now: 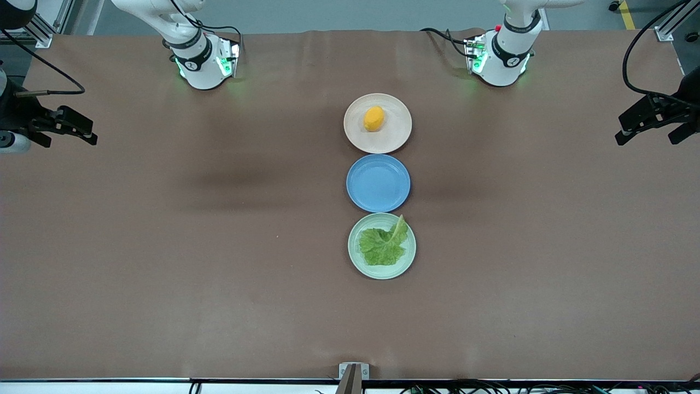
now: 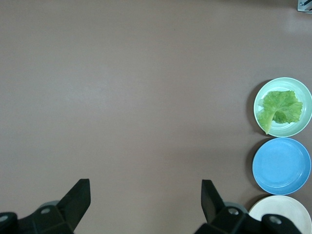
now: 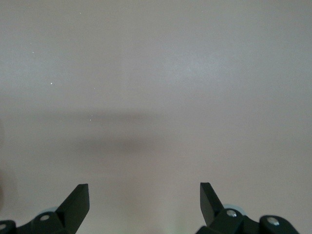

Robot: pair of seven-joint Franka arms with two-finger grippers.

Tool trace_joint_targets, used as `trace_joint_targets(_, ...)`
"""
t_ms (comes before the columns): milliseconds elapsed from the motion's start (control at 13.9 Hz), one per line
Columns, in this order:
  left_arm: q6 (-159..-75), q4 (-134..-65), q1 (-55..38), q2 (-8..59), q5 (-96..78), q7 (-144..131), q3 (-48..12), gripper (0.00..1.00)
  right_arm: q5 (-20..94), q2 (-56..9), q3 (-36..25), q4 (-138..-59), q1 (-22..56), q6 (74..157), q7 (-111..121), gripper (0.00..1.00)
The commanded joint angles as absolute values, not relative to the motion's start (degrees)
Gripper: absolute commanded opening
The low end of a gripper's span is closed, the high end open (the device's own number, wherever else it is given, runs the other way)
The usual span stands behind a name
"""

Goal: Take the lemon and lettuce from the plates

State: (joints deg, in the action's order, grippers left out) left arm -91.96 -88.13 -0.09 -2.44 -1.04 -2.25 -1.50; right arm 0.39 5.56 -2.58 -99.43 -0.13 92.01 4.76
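The lemon (image 1: pixel 374 119) lies on the beige-pink plate (image 1: pixel 396 134), the plate farthest from the front camera. The lettuce (image 1: pixel 384 244) lies on the mint green plate (image 1: pixel 361 264), the nearest one. My left gripper (image 1: pixel 649 135) is open and empty, over bare table at the left arm's end, well apart from the plates. Its wrist view shows its open gripper (image 2: pixel 146 187), the lettuce (image 2: pixel 280 107) on the mint plate (image 2: pixel 292 130) and part of the beige plate (image 2: pixel 280 214); the lemon is hidden there. My right gripper (image 1: pixel 68 139) is open and empty over the right arm's end; its wrist view (image 3: pixel 145 190) shows only table.
An empty blue plate (image 1: pixel 378 183) sits between the two task plates, in one line with them; it also shows in the left wrist view (image 2: pixel 282 165). The brown table (image 1: pixel 191 246) spreads wide on both sides of the plates.
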Motion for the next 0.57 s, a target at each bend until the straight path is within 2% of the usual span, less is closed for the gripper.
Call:
trace_joint_targets(0,-90.79,-87.01,0.0,-2.11,-0.35,-1.32,-1.76,1.0,0.97,5.98,-2.37,-99.23,-0.44,92.02,3.87,1.0)
trace_joint_targets(503,-91.05,-87.01,-0.35,-0.89,-2.63,-2.29,-1.85,1.0,1.05,5.98,-2.46,-98.88,-0.44,91.93,3.78,1.0)
